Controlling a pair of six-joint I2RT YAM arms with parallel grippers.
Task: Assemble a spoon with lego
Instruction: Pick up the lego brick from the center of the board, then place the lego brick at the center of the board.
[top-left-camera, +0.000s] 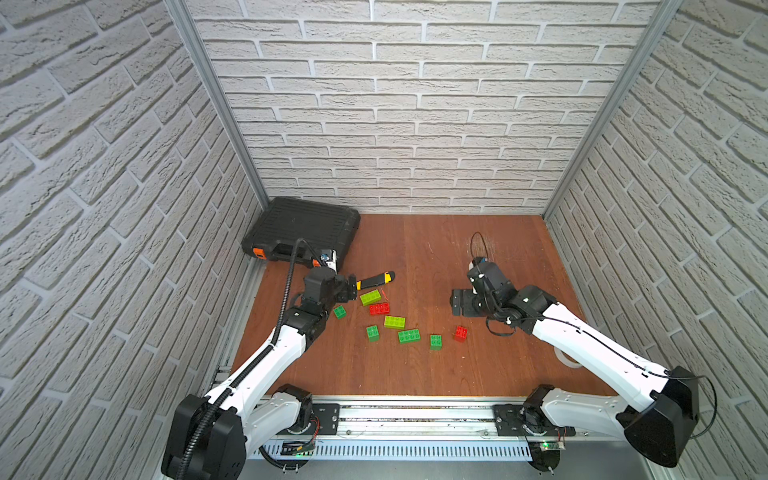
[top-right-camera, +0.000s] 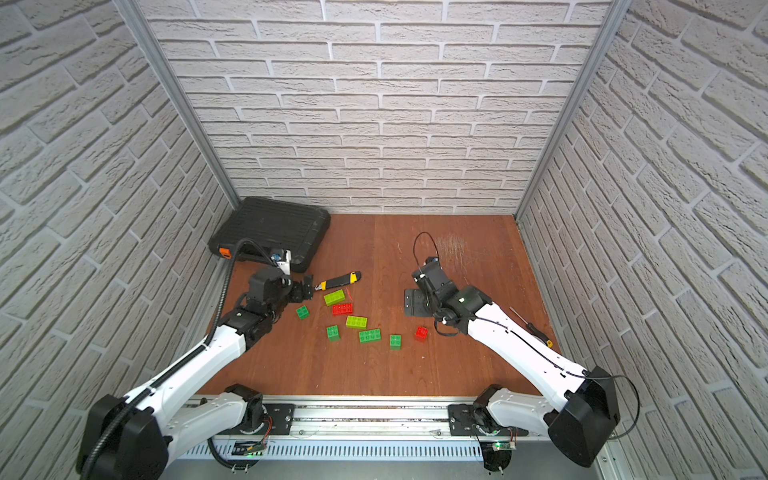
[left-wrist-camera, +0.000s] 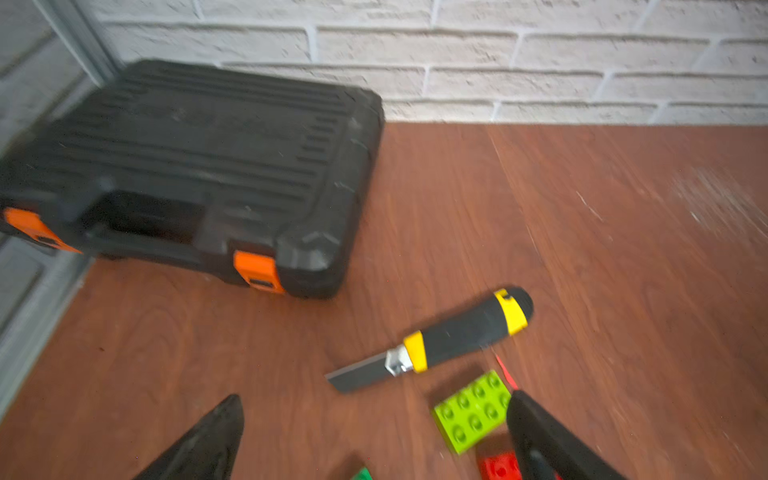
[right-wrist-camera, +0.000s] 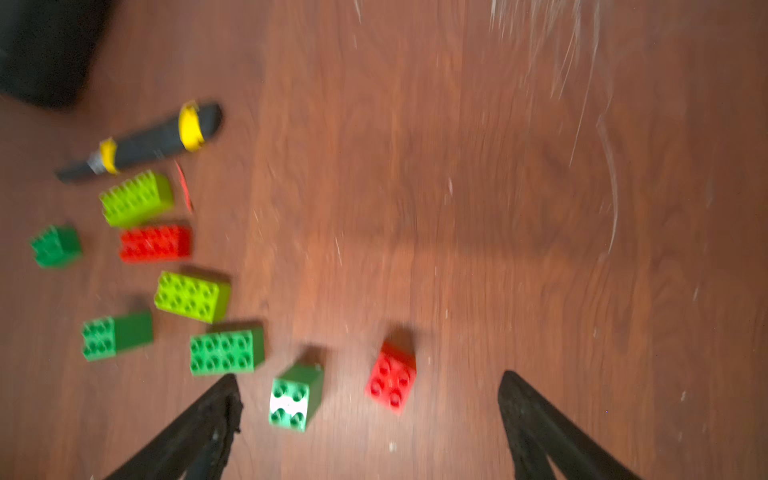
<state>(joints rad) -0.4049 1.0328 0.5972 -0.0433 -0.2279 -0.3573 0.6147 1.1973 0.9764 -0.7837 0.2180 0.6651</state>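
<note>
The spoon is out of view; the lego lies as several loose bricks mid-table. Among them are a lime oblong brick (top-left-camera: 370, 297) (left-wrist-camera: 471, 411), a red oblong brick (top-left-camera: 379, 308), a dark green oblong brick (top-left-camera: 409, 336), a small green brick (top-left-camera: 435, 341) (right-wrist-camera: 296, 395) and a small red brick (top-left-camera: 460, 333) (right-wrist-camera: 391, 380). My left gripper (top-left-camera: 352, 289) (left-wrist-camera: 374, 399) is open beside the lime oblong brick and holds nothing. Right of the bricks, my right gripper (top-left-camera: 456, 302) (right-wrist-camera: 368, 376) hangs open and empty over the small red and small green bricks.
A black-and-yellow utility knife (top-left-camera: 376, 281) lies just behind the lime brick, blade toward my left gripper. A black tool case (top-left-camera: 303, 232) fills the back left corner. A screwdriver (top-right-camera: 532, 328) lies by the right wall. Brick walls close three sides.
</note>
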